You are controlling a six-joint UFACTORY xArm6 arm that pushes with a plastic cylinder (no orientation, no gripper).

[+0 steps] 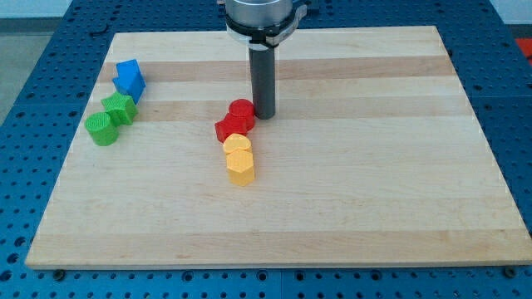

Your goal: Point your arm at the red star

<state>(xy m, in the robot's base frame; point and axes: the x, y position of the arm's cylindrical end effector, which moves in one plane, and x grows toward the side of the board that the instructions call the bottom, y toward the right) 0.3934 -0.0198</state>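
Observation:
My tip point(264, 115) rests on the board just above the centre. It stands right next to a rounded red block point(243, 111), on that block's right side. A second red block point(228, 129), which looks like the red star, lies just below and left of the rounded one and touches it. The tip is up and to the right of the star-like block, with the rounded red block between them.
Two yellow blocks point(238, 147) point(240, 169) lie in a line directly below the red ones. At the view's left are two blue blocks point(130, 77) and two green blocks point(120, 108) point(102, 129). The wooden board point(374, 191) lies on a blue perforated table.

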